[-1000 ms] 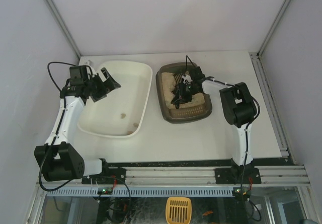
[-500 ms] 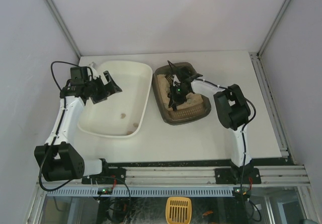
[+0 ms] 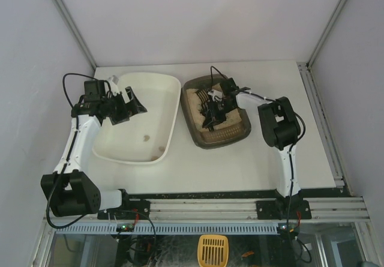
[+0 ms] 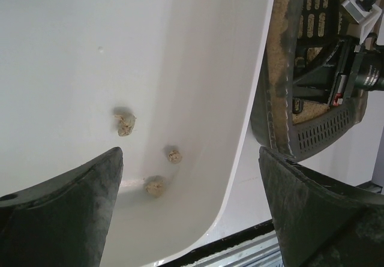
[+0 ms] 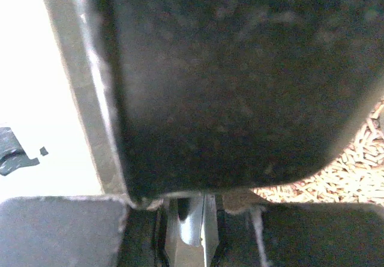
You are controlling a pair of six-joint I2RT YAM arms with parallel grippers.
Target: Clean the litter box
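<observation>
Pulling the scoop back a little toward the middle of the litter box since half a second ago, and nudging the left gripper a tiny bit closer to the litter box too.

Leaving three small sandy clumps lying in the white tray, just left of the litter box, beside its near end. Hovering the left gripper over that tray, left of the litter box, with jaws spread wide and gripping nothing.

Sitting the litter box flat on the table, with beige litter inside. Reaching the right gripper down inside the litter box, with jaws looking clamped on the scoop's handle. Getting no clear look from the right wrist view, though, with something big and dark filling most of it. Holding the slotted end of the scoop over the far left part of the litter box.

Probably digging and sifting for more clumps right now. Most likely needing this next: sliding the scoop under a clump, lifting it slowly, shaking gently to let loose litter drop back through the slots, then carrying the clump out over the left rim of the litter box and tipping it into the white tray. Going slowly, to avoid spilling litter outside the litter box.
</observation>
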